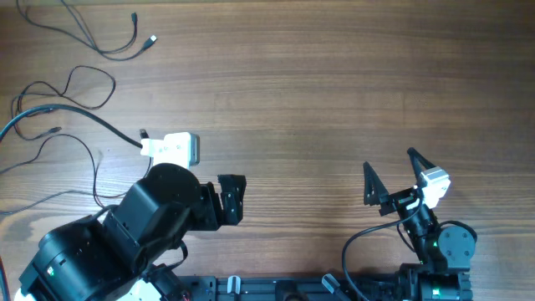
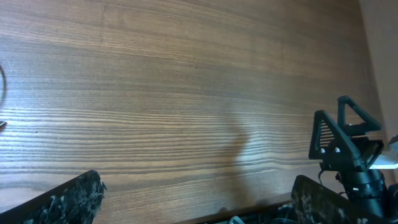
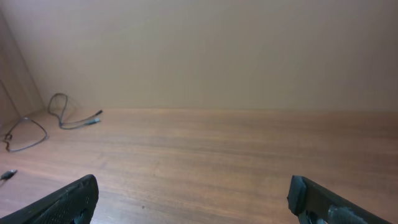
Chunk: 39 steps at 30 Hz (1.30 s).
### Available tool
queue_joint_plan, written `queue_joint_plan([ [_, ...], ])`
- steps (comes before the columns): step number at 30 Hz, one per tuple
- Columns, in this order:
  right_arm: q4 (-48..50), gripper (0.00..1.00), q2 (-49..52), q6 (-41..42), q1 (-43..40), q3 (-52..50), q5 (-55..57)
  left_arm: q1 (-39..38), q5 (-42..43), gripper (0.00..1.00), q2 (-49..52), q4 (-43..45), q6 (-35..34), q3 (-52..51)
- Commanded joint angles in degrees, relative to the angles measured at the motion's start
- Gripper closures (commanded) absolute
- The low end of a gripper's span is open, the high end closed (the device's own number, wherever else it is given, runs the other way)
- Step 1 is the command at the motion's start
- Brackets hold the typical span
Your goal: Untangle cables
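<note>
The cables lie at the table's far left, well away from both grippers. One thin black cord ends in a plug (image 1: 151,39); another forms a loop (image 1: 112,82) below it. The right wrist view shows the cords far off to the left, one with a plug (image 3: 94,118) and one looped (image 3: 45,132). My left gripper (image 1: 233,199) (image 2: 196,186) is open over bare wood, pointing toward the right arm. My right gripper (image 1: 393,174) (image 3: 193,186) (image 2: 339,134) is open too, with nothing between its fingers.
A thicker black cable (image 1: 84,117) runs from the left edge to the white camera block (image 1: 175,148) on the left wrist. The arm bases and a black rail (image 1: 276,288) line the near edge. A pale wall (image 3: 217,50) stands behind the table.
</note>
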Motion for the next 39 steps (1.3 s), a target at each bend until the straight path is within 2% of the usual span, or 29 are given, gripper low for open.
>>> queue_joint_plan([
  [1,-0.17,0.01,-0.92,-2.54,0.13,-0.22,0.92,-0.31,-0.94,0.0,-0.04,0.11,-0.5,-0.26],
  [15,-1.31,0.0,-0.9,-7.93,0.09,-0.13,9.79,-0.31,-0.94,0.0,-0.04,0.11,-0.52,-0.26],
  [23,-2.01,0.0,-0.9,-7.78,0.07,-0.13,17.14,-0.31,-0.94,0.0,-0.04,0.11,-0.5,-0.26],
  [32,-2.08,0.0,-0.9,-10.58,0.07,-0.13,16.74,-0.31,-0.94,0.0,-0.04,0.11,-0.5,-0.26],
  [39,-2.1,0.0,-0.9,-9.05,0.07,-0.13,16.57,-0.31,-0.94,0.0,-0.04,0.13,-0.5,-0.26],
])
